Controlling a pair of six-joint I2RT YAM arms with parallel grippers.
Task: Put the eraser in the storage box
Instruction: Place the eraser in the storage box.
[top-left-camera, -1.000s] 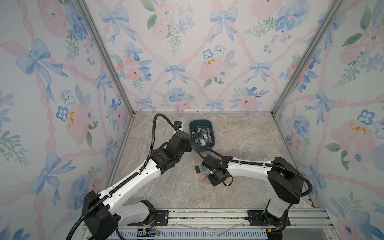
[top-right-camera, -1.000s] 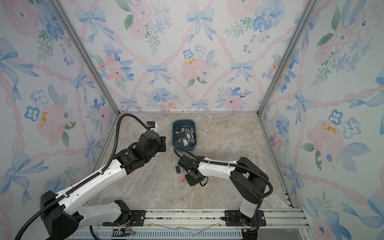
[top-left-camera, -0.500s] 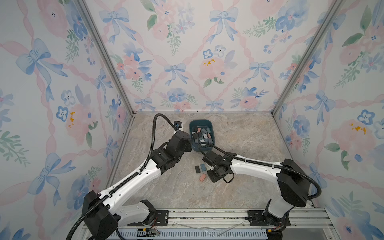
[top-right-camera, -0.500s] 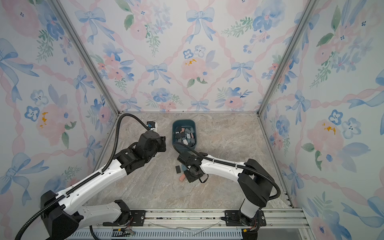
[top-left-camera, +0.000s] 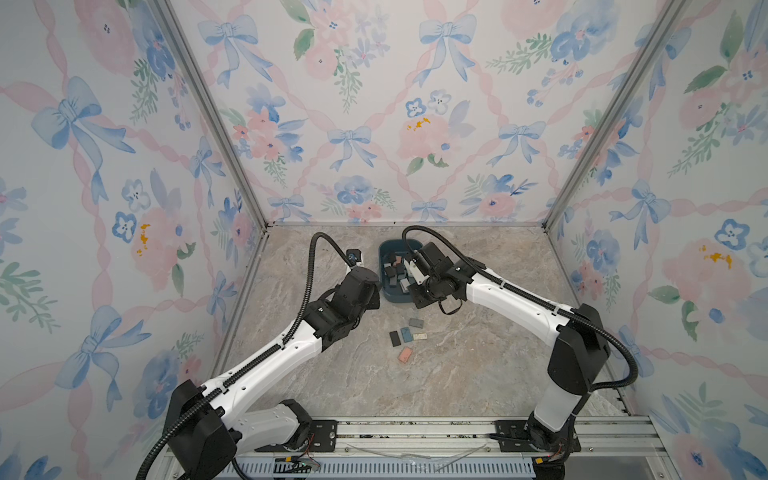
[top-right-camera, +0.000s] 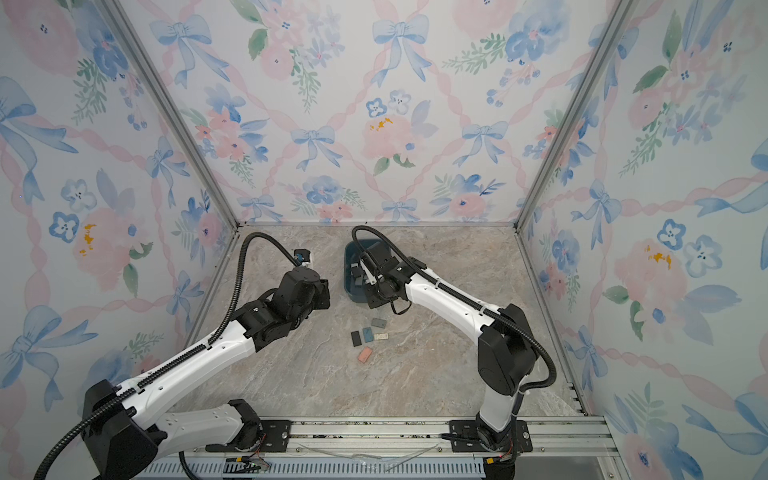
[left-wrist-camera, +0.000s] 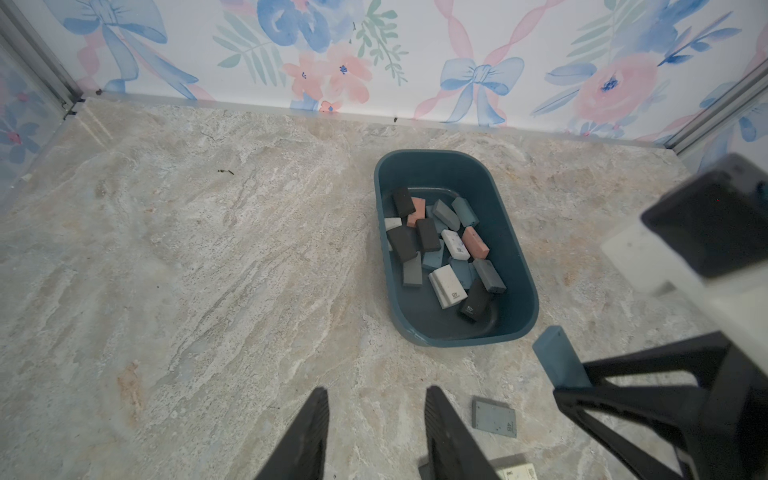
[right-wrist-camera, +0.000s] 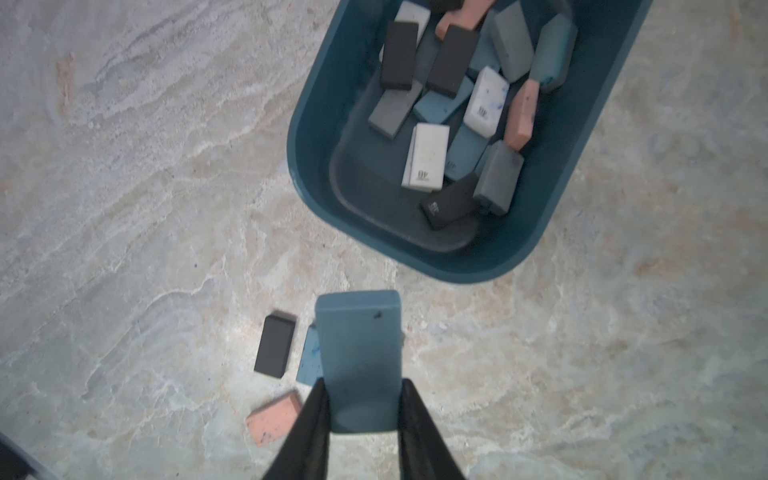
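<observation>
Right pincer (right-wrist-camera: 363, 390) pinches teal-blue rectangular eraser (right-wrist-camera: 357, 349), short of dark teal plastic storage box (right-wrist-camera: 311, 158) ahead; early release likely drops it onto bench (right-wrist-camera: 124, 208).

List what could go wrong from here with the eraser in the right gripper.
1. The right gripper pinches the blue eraser by one end only, with most of it sticking out, so it may pivot or slip free.
2. The eraser appears short of the storage box rim, so opening now would likely drop it on the table, not in the box.
</observation>
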